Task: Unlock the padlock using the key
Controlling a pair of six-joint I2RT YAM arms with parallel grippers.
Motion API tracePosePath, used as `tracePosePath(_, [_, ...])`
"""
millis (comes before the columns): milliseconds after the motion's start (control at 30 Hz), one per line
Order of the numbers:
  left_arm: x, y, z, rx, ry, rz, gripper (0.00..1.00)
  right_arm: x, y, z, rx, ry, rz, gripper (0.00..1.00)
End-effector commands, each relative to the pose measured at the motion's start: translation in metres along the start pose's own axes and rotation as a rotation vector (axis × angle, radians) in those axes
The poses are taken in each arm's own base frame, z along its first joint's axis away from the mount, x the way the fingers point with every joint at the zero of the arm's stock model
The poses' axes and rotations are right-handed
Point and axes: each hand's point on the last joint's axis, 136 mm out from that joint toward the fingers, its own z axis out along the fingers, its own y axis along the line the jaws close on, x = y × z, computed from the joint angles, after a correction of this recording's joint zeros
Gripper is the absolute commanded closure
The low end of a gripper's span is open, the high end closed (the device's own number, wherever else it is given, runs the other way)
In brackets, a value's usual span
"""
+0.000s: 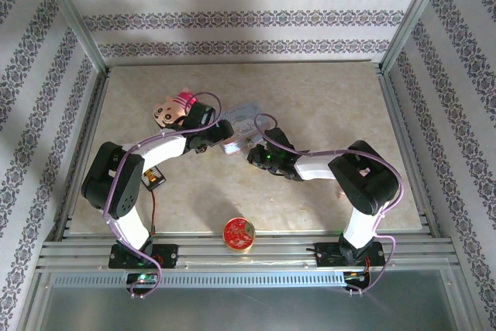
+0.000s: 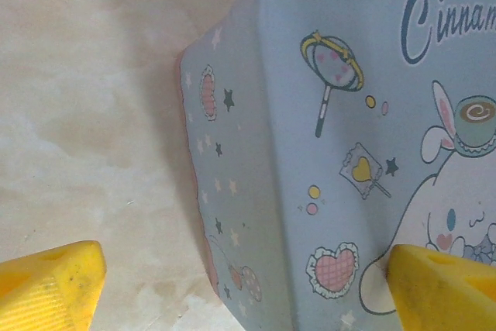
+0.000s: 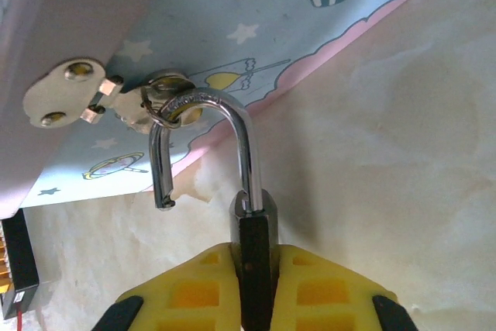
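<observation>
The padlock [image 3: 256, 226] is a small dark body with a silvery shackle. One shackle leg stands free of the body, and the bow hooks through the metal hasp loop [image 3: 167, 102] on the pale blue cartoon tin [image 2: 349, 114]. My right gripper [image 3: 256, 265] is shut on the padlock's body, its yellow fingers [image 3: 186, 288] pressing both sides. My left gripper [image 2: 248, 288] is open and straddles the tin's corner, one finger [image 2: 54, 288] over the table and the other over the lid. In the top view both grippers meet at the tin [image 1: 242, 123]. The key is out of view.
A round red disc [image 1: 239, 232] lies near the front edge between the arm bases. A pink-and-tan toy [image 1: 172, 110] sits just behind the left arm. A small black box [image 1: 155, 178] lies by the left arm. Metal rails and patterned walls enclose the table [image 1: 333, 106].
</observation>
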Motion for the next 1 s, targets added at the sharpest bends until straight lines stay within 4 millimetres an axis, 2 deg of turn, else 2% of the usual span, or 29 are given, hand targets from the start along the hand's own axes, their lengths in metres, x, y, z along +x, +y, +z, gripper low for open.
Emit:
tracePosePath(0, [0.021, 0.042, 0.010, -0.123, 0.080, -0.029, 0.00, -0.009, -0.004, -0.007, -0.006, -0.034, 0.039, 1.00])
tracePosePath(467, [0.027, 0.054, 0.011, -0.157, 0.115, 0.006, 0.01, -0.011, -0.003, -0.005, -0.046, -0.047, 0.084, 1.00])
tracePosePath(967, [0.028, 0.052, 0.011, -0.128, 0.133, 0.035, 0.01, -0.017, 0.006, 0.003, -0.118, -0.064, 0.132, 1.00])
